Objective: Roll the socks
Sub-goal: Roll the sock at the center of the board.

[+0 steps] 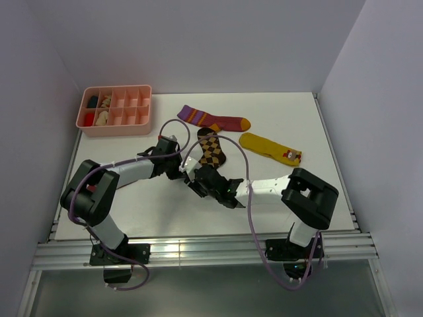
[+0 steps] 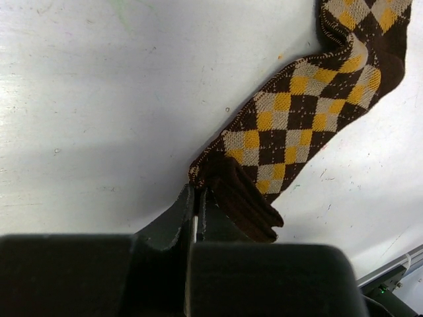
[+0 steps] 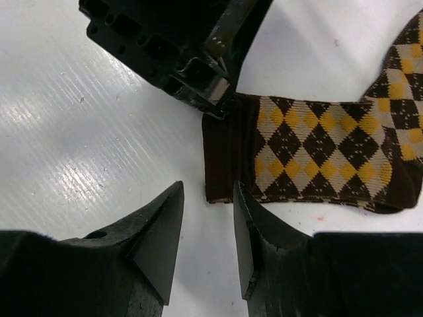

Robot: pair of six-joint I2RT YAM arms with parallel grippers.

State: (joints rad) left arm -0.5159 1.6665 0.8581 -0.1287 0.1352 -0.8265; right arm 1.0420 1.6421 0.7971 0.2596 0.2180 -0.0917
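The brown-and-tan diamond-check sock lies flat at the table's middle. It also shows in the left wrist view and the right wrist view. My left gripper is shut on one corner of its dark brown cuff, and it appears in the top view. My right gripper is open, just short of the cuff's other corner and low over the table. A maroon sock with purple cuff and orange toe lies behind. The mustard-yellow sock lies to the right.
A pink divided organiser with small items stands at the back left. White walls close in the table on the left, back and right. The left gripper body fills the top of the right wrist view.
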